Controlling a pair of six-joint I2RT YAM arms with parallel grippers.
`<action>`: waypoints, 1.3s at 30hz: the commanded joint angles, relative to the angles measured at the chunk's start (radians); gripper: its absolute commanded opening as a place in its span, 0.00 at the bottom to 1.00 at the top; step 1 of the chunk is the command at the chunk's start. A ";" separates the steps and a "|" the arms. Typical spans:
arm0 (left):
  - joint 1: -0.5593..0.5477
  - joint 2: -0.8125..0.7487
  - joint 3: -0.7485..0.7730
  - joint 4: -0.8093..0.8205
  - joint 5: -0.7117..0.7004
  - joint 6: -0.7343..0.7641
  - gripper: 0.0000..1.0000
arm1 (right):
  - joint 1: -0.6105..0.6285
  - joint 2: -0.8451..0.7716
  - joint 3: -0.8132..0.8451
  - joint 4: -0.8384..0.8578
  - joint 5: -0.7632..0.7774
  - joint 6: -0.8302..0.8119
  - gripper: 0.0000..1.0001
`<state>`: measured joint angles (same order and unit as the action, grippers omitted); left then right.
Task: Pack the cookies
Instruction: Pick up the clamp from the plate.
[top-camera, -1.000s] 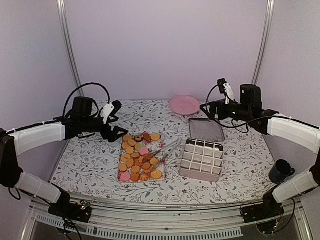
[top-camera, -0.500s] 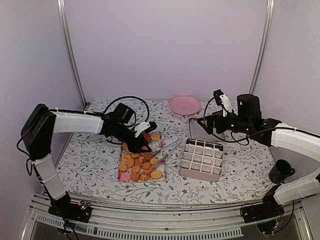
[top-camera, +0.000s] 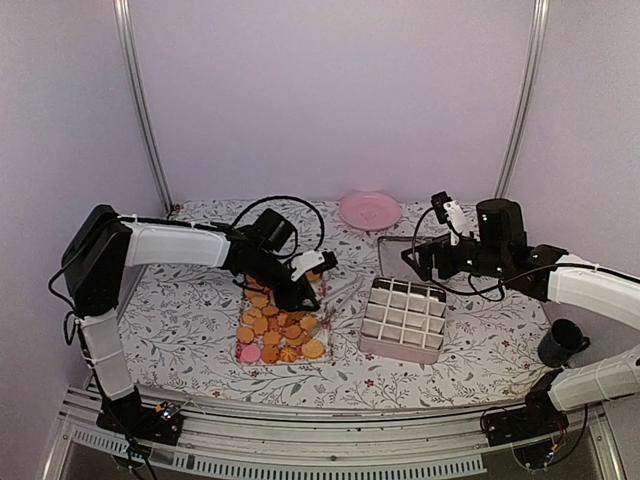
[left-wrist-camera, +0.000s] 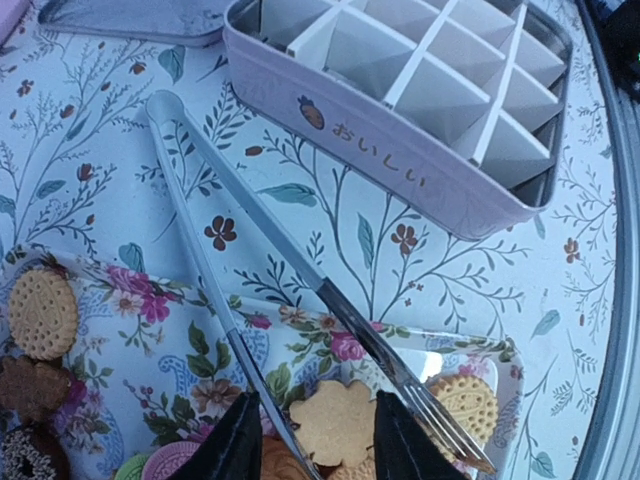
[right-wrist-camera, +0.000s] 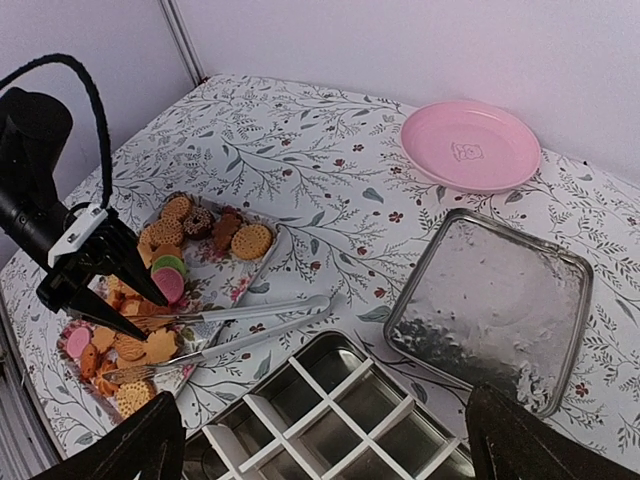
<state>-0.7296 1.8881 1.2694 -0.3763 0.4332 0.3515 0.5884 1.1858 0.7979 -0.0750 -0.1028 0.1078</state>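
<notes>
The cookies (top-camera: 275, 335) are heaped on a tray (left-wrist-camera: 200, 390) set left of centre on the tabletop (top-camera: 180, 320). A pair of tongs (right-wrist-camera: 315, 301) is laid from the tray's right edge out toward the divided tin (top-camera: 400, 347), which is placed right of the tray. A lid (right-wrist-camera: 490, 300) is laid behind the divided tin, a plate (top-camera: 369, 210) at the far edge, and a mug (top-camera: 562, 342) by the right edge.

My top camera sits above and behind the arm bases and looks down over the whole tabletop (top-camera: 180, 320) to the back wall. The left wrist camera is very near and low, facing the cookies (left-wrist-camera: 42, 312), the tongs (left-wrist-camera: 250, 200) and the divided tin (left-wrist-camera: 400, 165). The right wrist camera is higher, looking over the tin toward the pink plate (right-wrist-camera: 470, 145). All three views share cookies, tongs and tin.
</notes>
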 joint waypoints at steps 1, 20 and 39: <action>-0.012 0.030 -0.002 -0.022 -0.066 0.017 0.40 | 0.009 -0.056 -0.009 -0.028 0.060 -0.009 1.00; -0.023 0.069 0.008 -0.034 -0.120 0.044 0.28 | 0.035 -0.130 -0.028 -0.037 0.066 0.012 0.98; -0.051 0.068 0.024 -0.066 -0.233 0.057 0.34 | 0.065 -0.121 -0.008 -0.031 0.060 0.024 0.98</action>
<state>-0.7696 1.9320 1.2728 -0.4026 0.2653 0.4015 0.6384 1.0706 0.7723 -0.1085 -0.0536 0.1169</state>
